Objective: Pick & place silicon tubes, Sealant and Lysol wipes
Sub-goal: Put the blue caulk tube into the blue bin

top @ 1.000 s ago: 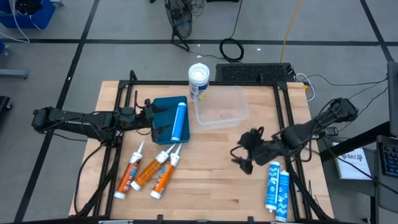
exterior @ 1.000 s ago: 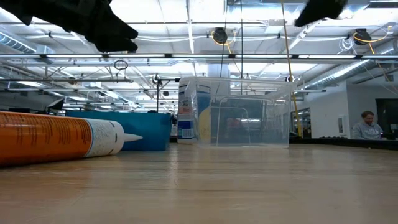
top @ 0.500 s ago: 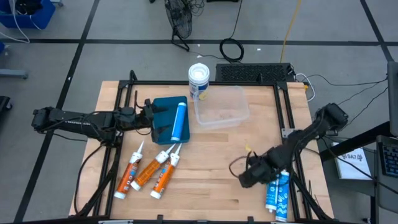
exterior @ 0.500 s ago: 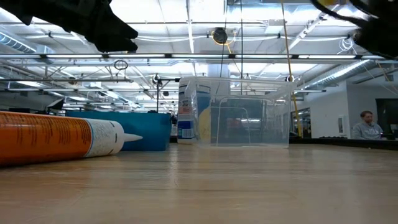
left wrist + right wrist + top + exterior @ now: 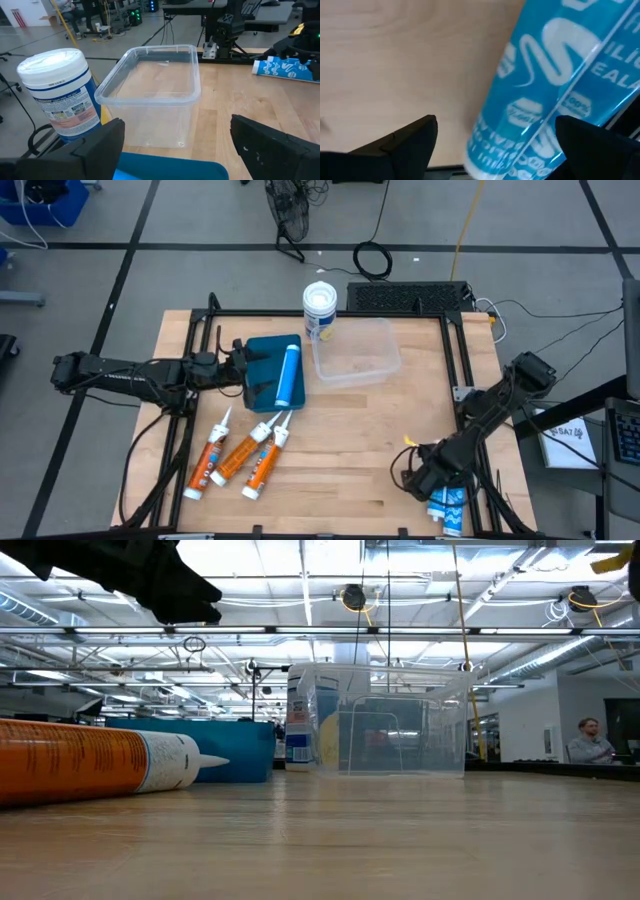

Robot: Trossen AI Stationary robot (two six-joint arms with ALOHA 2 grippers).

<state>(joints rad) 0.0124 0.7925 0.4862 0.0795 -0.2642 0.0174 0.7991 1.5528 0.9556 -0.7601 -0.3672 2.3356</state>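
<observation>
Near the tub (image 5: 357, 356), wipes (image 5: 319, 310) upright at its far left corner, L claw (image 5: 243, 373) spread by blue tray (image 5: 265, 360), R claw (image 5: 425, 480) spread over blue tubes (image 5: 445, 498), far from tub.

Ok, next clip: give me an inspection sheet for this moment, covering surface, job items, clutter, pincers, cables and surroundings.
Surface: wooden table, dark frame rails.
Job items: wipes upright beside the clear tub; one blue tube on the blue tray; three orange tubes lying at front left; two blue tubes at front right.
Clutter: nothing seen.
Pincers: left pincer open, at the tray's edge; right pincer open, over the front-right blue tubes, not gripping.
Cables: coil and yellow cable on the floor behind the table.
Surroundings: fan on the floor; a seated person far off.
</observation>
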